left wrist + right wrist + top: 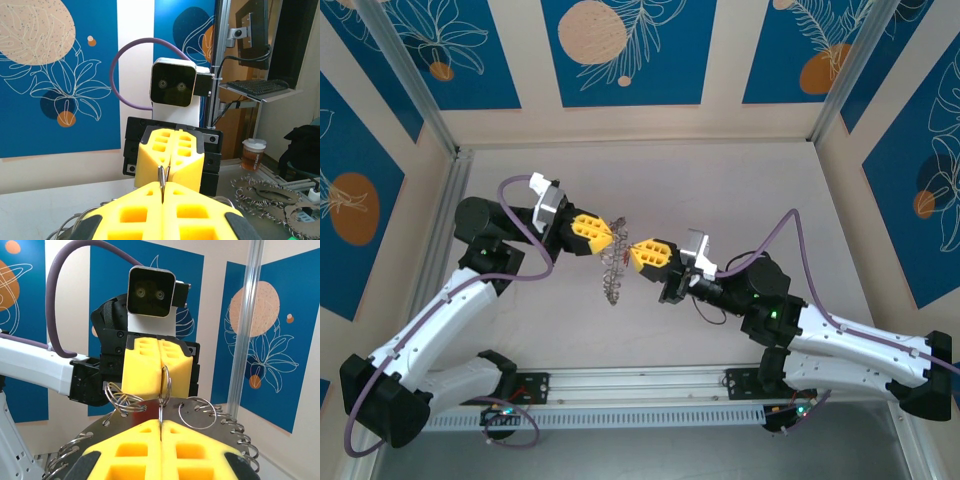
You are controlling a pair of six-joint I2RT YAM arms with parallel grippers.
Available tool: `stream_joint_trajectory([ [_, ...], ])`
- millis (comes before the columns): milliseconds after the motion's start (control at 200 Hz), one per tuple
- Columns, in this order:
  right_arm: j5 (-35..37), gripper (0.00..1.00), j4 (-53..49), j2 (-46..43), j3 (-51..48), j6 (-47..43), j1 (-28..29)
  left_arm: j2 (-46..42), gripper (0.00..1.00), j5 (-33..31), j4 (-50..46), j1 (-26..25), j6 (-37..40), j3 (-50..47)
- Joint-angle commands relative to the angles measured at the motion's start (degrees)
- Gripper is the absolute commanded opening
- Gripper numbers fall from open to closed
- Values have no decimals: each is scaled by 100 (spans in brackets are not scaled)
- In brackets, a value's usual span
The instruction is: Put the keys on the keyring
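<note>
The biggest danger here is the thin wire slipping. The left hand and the right hand each pinch a separate small loop with only their very tips. If the arms bump or twist out of step, a loop could bend or snap free of one hand. The silvery bunch would then likely swing or fall to the counter. The crowded fringe of metal under the left hand's loop could also snag on the yellow fingers and drag the ring askew.

Both hands are clenched, their fingers pressed flat together with a loop caught in each seam. In the top view they face each other with a small gap between the tips at the centre of the frame. The left arm reaches in from the upper left and the right arm from the lower right, each wrist turned so its camera faces the other. The keyring sits between the two hands, and its bunch trails down toward the lower middle of the frame, apparently lifted off the counter.
</note>
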Motion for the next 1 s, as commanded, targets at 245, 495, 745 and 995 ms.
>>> stream_joint_trajectory([
  [245,54,0,429,33,283,-90,-1,-158,0,70,217,73,1,-25],
  [495,-10,0,418,132,328,15,-87,-186,0,59,181,73,23,-37],
  [745,-110,0,407,158,327,142,-173,-221,0,45,48,73,111,-29],
  [995,-198,0,414,105,274,213,-179,-232,0,27,-45,72,191,-29],
])
